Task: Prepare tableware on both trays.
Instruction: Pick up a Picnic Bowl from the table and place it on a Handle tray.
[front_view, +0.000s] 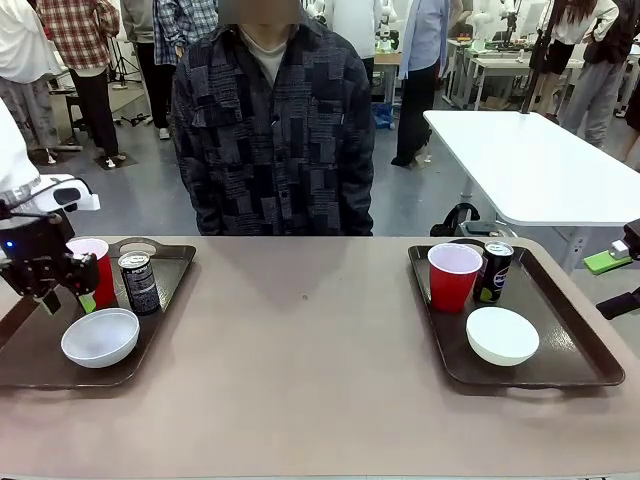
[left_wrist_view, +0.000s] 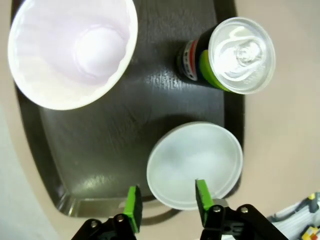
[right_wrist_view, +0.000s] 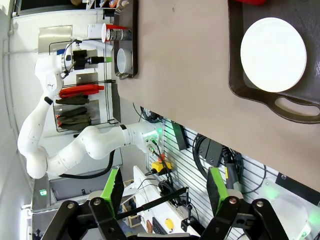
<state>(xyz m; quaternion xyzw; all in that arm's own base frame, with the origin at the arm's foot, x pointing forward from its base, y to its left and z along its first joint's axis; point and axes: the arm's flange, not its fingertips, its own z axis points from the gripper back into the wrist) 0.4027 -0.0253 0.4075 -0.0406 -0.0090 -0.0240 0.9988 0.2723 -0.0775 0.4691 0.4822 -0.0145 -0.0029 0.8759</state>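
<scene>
Your left gripper (front_view: 62, 296) hangs over the left tray (front_view: 170, 285), its fingers spread and holding nothing. In the left wrist view the green pads (left_wrist_view: 133, 204) straddle the near rim of the bowl (left_wrist_view: 195, 165); one pad sits over its edge, so you cannot tell whether it touches.

That tray carries a red cup (front_view: 92, 262), a black can (front_view: 139, 282) and the bowl. The right tray (front_view: 575, 345) carries a red cup (front_view: 453, 276), a Pepsi-marked can (front_view: 493, 271) and a bowl (front_view: 502, 335).

Both sets look complete, so little work appears to remain. The right gripper (right_wrist_view: 162, 192) is open and off the table edge, well apart from its tray; the left arm is the nearer one for any adjustment.
</scene>
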